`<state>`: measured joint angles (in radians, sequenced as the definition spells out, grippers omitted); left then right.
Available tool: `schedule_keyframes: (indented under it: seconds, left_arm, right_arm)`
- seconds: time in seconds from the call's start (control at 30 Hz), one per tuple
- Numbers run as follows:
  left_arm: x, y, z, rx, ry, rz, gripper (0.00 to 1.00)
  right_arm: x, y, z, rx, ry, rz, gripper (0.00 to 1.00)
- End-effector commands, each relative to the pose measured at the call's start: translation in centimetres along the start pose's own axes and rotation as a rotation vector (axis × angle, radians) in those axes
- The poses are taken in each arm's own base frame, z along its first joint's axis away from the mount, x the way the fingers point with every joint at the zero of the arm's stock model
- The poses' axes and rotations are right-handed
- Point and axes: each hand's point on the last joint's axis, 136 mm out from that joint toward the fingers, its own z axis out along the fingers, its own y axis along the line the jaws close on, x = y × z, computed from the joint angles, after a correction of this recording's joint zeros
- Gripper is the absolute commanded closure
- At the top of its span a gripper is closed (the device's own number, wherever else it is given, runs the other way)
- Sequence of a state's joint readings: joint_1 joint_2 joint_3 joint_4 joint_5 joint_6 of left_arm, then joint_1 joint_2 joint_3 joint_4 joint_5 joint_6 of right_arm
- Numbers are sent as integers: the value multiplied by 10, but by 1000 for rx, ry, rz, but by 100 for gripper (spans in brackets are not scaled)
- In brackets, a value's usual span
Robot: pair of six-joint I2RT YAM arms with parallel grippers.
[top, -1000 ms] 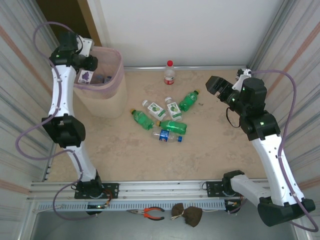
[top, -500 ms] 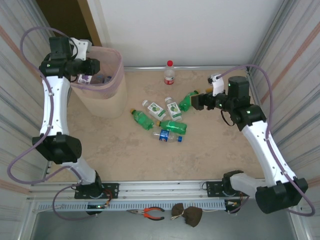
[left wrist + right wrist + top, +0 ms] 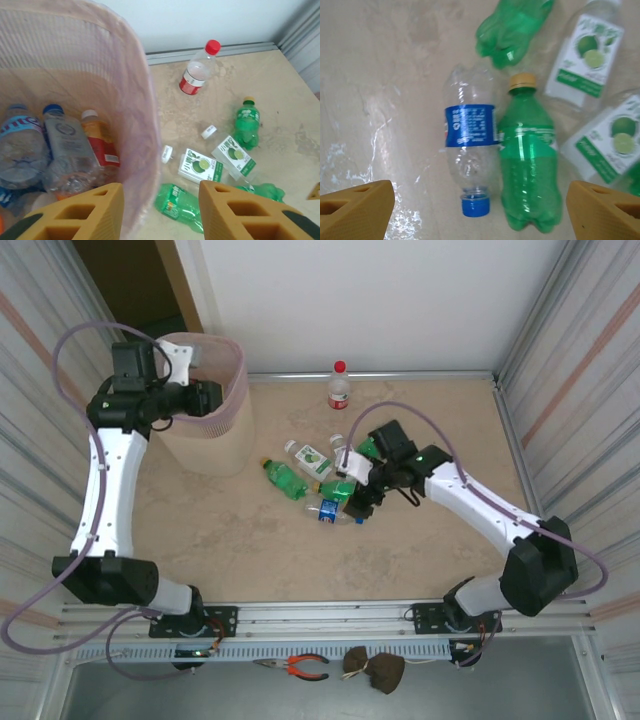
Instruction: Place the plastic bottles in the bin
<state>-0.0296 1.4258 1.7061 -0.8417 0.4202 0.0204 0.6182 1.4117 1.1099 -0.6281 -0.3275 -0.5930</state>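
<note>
Right wrist view: the right fingers [image 3: 355,207] stand wide apart over a clear blue-labelled bottle [image 3: 469,150] and a green yellow-capped bottle [image 3: 527,170], which lie side by side on the worktop [image 3: 380,75]. Left wrist view: the left fingers [image 3: 85,215] are apart with nothing between them, above the rim of the pinkish bin [image 3: 142,100]. Several bottles [image 3: 65,145] already lie inside it. In the top external view, a red-capped bottle [image 3: 339,387] stands upright near the far wall.

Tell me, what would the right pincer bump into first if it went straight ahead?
Probably the clear blue-label bottle or the green bottle beside it. Both lie between the fingers of the open right pincer. Which comes first is unclear.
</note>
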Motion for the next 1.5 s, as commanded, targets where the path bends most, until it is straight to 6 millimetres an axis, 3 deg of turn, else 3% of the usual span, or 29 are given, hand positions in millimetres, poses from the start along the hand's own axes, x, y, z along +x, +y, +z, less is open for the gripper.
schedule_keyframes:
  seconds: [0.0, 0.1, 0.33, 0.7, 1.13, 1.47]
  left_arm:
    - [4, -14, -4, 35, -24, -18, 56]
    - [14, -20, -3, 50, -22, -34, 56]
    - [30, -28, -1, 72, -6, -51, 55]
    - [39, -31, -2, 91, -3, -58, 55]
    - [34, -37, 0, 127, -16, -68, 54]
    - [40, -37, 4, 139, -9, -86, 54]
  right_arm:
    - [4, 5, 20, 23, 45, -76, 13]
    - [17, 14, 36, 13, 106, -87, 16]
    - [42, 11, 54, 43, 189, -101, 18]
    - [47, 15, 73, 9, 197, -127, 21]
    - [72, 25, 105, -36, 265, -120, 20]
    - [82, 31, 115, -54, 284, -106, 31]
